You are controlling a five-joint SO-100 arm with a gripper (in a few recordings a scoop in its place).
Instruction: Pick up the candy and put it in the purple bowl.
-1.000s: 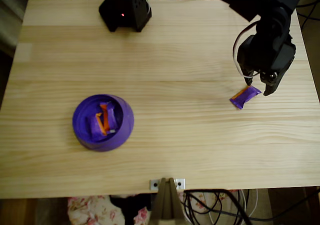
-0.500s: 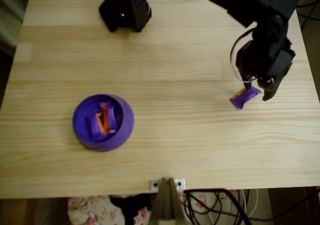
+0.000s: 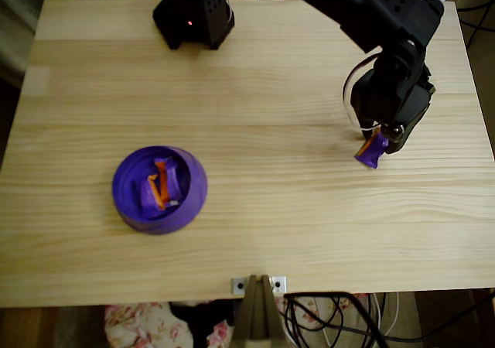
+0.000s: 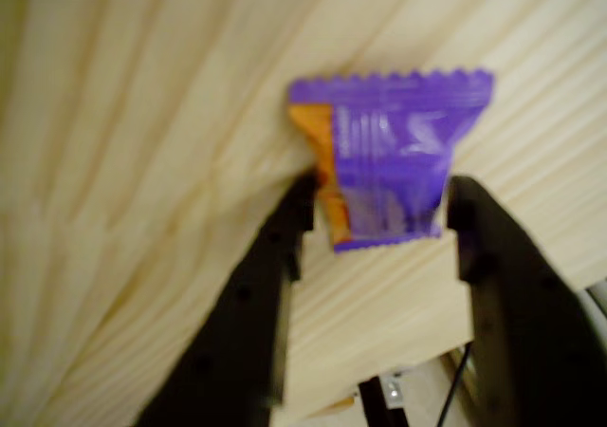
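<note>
Finding: the gripper [image 4: 379, 220] stands over the candy [image 4: 387, 157] with one finger on each side of the wrapper. In the wrist view the open jaws stand on either side of the sweet, its lower half lying between the fingertips [image 4: 302, 209] and its crimped upper end projecting beyond them. They have not yet closed on it. The straddling placement suits a grasp across the narrow width, which gives the firmest hold on a flat wrapper.

The candy [image 3: 373, 148] sits at the table's right side in the overhead view, directly under the gripper [image 3: 383, 135]. It still lies on the table [image 3: 309, 232].

The overhead view supplies what the wrist view lacks: the purple bowl [image 3: 195, 179], well apart to the left of the jaws, with similar purple-and-orange sweets [image 3: 158, 185] inside it. The wrist view alone shows the finger placement and the orange patch beside the left finger.
</note>
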